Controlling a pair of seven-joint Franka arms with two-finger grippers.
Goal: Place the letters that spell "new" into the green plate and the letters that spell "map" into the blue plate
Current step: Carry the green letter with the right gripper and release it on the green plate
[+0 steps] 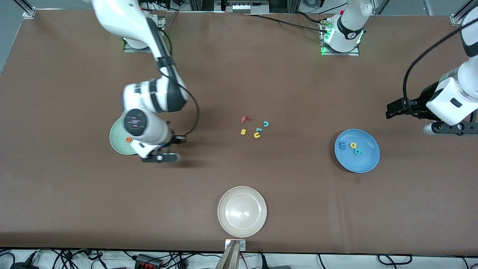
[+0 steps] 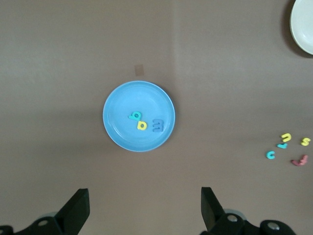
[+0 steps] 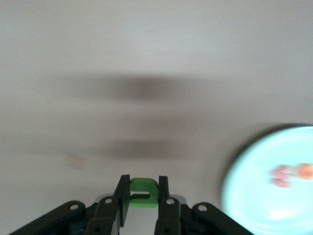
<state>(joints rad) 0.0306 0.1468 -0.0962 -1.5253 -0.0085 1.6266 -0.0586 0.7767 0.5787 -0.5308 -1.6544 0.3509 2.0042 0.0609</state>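
Brown worktop (image 1: 283,194) carrying three plates and a loose cluster of small foam letters. Right tool (image 3: 143,204): fingers closed on a green n (image 3: 143,192), held above the worktop just beside the green plate (image 1: 116,144), on the side toward the loose letters. Green plate: lies toward the right arm's end, partly covered by the arm in the front view; an orange e (image 1: 128,139) rests in it, and the right wrist view shows a blurred pinkish-red letter (image 3: 281,176) touching the orange one. Left tool (image 2: 144,208): fingers spread wide, holding nothing, waiting high above the worktop at the left arm's end, near the blue plate (image 1: 368,162). Blue plate: holds a blue m (image 1: 342,145), a yellow a (image 1: 352,145) and a teal p (image 1: 358,151), close together. Mid-worktop cluster: red f (image 1: 244,119), yellow s (image 1: 243,131), yellow u (image 1: 257,135), teal c (image 1: 266,123) and one more teal piece (image 1: 258,130). Beige-white plate (image 1: 257,224): nearest the front camera.
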